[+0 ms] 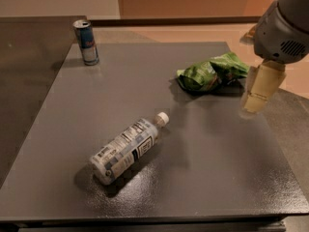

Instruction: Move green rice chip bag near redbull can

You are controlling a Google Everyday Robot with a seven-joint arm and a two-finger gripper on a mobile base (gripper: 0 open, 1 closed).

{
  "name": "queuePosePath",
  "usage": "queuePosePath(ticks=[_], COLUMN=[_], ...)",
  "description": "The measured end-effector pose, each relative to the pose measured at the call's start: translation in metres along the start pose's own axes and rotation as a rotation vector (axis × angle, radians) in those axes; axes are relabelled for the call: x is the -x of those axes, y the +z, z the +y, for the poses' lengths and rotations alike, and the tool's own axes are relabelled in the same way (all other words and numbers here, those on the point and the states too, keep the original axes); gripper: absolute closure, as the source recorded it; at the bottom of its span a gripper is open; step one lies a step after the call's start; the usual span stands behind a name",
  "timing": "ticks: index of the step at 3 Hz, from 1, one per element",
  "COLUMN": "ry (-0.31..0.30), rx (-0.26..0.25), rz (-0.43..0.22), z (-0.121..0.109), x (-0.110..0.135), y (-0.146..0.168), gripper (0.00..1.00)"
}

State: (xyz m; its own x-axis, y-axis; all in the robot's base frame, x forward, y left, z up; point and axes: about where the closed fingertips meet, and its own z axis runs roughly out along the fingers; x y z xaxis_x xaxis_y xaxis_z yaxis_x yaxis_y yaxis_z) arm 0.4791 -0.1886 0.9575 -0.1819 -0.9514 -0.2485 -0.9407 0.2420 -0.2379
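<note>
The green rice chip bag (211, 72) lies crumpled on the grey table (203, 158), at the right rear. The redbull can (86, 42) stands upright at the table's far left corner, far from the bag. My gripper (259, 92) hangs at the right edge of the view, just right of the bag and a little nearer the front, above the table's right side. It holds nothing that I can see.
A clear plastic bottle (127, 148) with a white label and white cap lies on its side in the front middle of the table. The table's right edge runs just under the gripper. A darker surface (24, 81) adjoins the table on the left.
</note>
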Motion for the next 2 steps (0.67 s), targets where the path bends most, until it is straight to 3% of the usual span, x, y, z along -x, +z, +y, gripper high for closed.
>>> queuePosePath(ticks=[2], ry=[0.02], rx=[-0.016], rz=[-0.033], z=[-0.045], x=[0.016], y=[0.044], gripper=[0.0])
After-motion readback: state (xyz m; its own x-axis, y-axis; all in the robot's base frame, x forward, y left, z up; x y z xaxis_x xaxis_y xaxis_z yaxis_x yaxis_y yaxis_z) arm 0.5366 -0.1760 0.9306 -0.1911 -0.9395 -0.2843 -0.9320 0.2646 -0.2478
